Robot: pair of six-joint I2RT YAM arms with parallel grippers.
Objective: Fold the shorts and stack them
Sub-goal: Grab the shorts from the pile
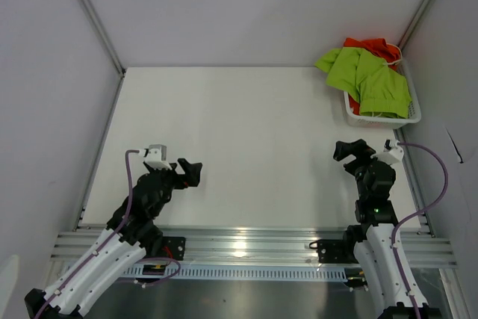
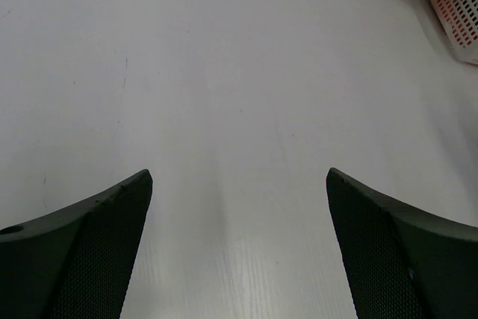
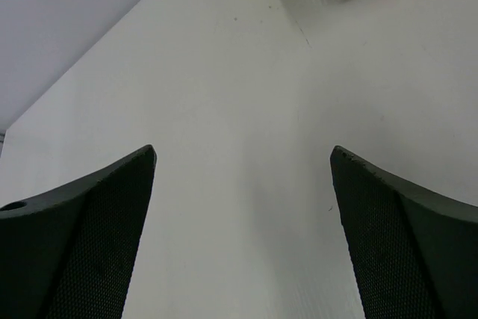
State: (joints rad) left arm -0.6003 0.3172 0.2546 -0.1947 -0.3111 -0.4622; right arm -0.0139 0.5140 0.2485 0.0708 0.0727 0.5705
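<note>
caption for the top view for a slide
Left hand and right hand open, nothing held; lime green shorts heaped over orange-red shorts in the white basket, far right.

The white tabletop [image 1: 246, 147] lies open from 9 o'clock through the middle to 12, so a gripper can pass freely there. The one obstacle is the white mesh basket [image 1: 358, 116] in the 2 o'clock corner, heaped with lime green shorts [image 1: 377, 84] over orange-red shorts [image 1: 366, 44]. Panel walls [image 1: 246, 13] close off 9, 12 and 3 o'clock.
</note>
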